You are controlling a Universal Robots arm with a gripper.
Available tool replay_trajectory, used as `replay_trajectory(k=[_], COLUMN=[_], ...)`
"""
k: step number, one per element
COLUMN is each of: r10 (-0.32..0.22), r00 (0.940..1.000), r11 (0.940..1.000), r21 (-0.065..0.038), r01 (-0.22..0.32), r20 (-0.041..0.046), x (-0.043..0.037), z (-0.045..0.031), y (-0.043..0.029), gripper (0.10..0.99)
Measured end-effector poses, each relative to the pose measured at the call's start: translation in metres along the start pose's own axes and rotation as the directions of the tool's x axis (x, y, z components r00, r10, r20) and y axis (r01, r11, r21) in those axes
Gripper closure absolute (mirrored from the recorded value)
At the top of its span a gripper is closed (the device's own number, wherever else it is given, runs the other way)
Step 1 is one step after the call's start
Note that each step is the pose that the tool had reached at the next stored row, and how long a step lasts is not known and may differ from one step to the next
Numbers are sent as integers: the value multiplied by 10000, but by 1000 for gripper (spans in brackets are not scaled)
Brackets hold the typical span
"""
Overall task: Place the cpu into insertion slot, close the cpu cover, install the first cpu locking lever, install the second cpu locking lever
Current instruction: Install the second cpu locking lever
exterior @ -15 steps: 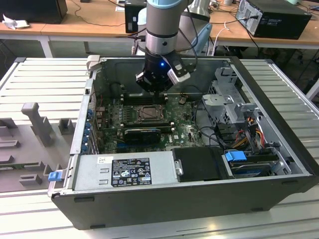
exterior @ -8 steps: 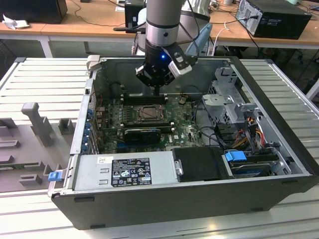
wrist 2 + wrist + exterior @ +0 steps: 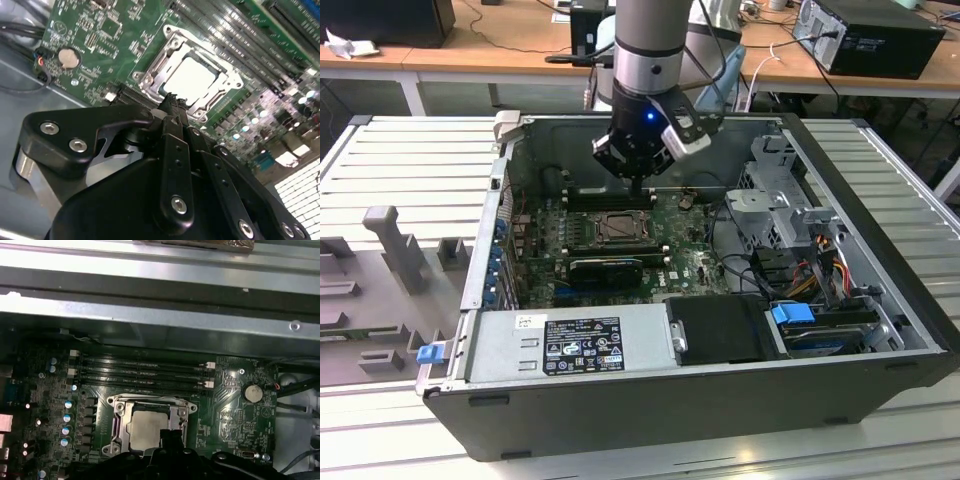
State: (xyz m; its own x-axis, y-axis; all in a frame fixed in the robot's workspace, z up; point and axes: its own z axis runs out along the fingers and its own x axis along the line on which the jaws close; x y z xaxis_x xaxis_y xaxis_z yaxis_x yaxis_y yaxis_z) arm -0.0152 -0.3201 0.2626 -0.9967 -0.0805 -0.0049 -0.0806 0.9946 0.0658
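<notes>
Second wrist view gives us the clearest look: one cpu (image 3: 192,80), pale and square, lies flat inside the insertion slot (image 3: 150,80) at the upper centre of the frame, and the cpu cover (image 3: 172,37) appears folded down around it, its window framing the chip. We count one chip, one socket and one cover.

The claw (image 3: 172,102) sits just below the socket's near edge in this picture, its dark fingers (image 3: 175,150) pressed together into a single narrow tip with nothing between them, so we read it as clenched and empty. In the first wrist view the same tip (image 3: 167,436) overlaps the lower right edge of the metal frame (image 3: 117,412), while the chip (image 3: 145,427) shows through the window at lower centre. In the exterior view the claw (image 3: 638,180) hangs above the socket (image 3: 617,228) at the centre of the frame, inside one open computer case (image 3: 880,330) on the table (image 3: 410,160).

We judge that placing the chip and closing the cover are done, and that the locking-lever step is in hand. We cannot make out the levers themselves or whether either is latched. Pushing a thin lever with a closed tip would call for careful alignment beside the frame. Four long memory slots (image 3: 145,372) run above the socket in the first wrist view.
</notes>
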Motion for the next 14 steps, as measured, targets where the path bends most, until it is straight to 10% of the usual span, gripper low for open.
replay_trajectory(k=[9, 14], r10=[0, 4], r00=[10000, 10000], r11=[10000, 9997], r21=[-54, -246], r01=[0, -6], r20=[2, -77], x=[14, 26], z=[45, 61], y=[-178, -294], gripper=[980, 980])
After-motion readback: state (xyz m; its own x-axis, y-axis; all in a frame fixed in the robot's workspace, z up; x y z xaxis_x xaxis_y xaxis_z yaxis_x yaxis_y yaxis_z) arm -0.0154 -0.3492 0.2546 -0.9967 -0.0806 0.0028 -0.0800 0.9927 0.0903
